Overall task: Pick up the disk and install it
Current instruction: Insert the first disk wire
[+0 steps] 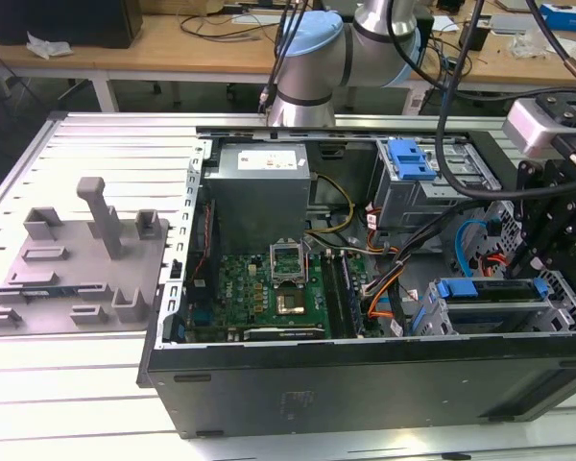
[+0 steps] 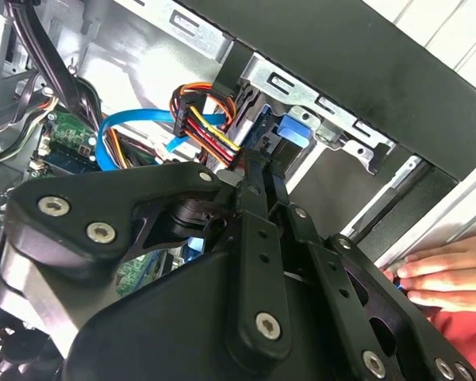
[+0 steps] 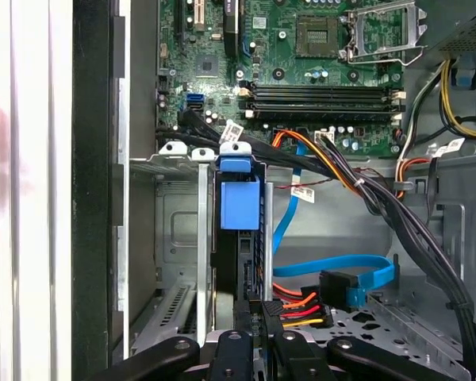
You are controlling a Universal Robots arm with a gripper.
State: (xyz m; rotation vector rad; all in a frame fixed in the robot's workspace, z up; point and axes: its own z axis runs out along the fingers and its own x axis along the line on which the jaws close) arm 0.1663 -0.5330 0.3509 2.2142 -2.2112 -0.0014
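"Exterior view's left first: what lies on the surface?"

"A ribbed metal table (image 1: pixel 67 384), carrying a grey fixture plate (image 1: pixel 77 264) with upright blocks. Just beside it, towards the exterior view's right, an open computer case (image 1: pixel 365 389) shows its motherboard (image 1: pixel 269 298) and grey power supply (image 1: pixel 259 187). A bundle of cables (image 1: pixel 394 279) runs between board and drive cage (image 1: pixel 568 305). Wooden desks (image 1: pixel 173 43) run along the far side, behind the arm (image 1: pixel 307 58)."

"And the disk?"

"The disk (image 1: pixel 490 291) sits in that cage at the case's near end, at the exterior view's right, its blue frame showing. The gripper (image 1: pixel 524 274) reaches down to it."

"Clamped on it?"

"That cannot be told: in both wrist views the gripper's own black links hide where it meets the disk. In the second wrist view a hand (image 2: pixel 444 274) lies just outside the case's black wall, its red sleeve (image 2: pixel 472 337) cut off at the picture's edge."
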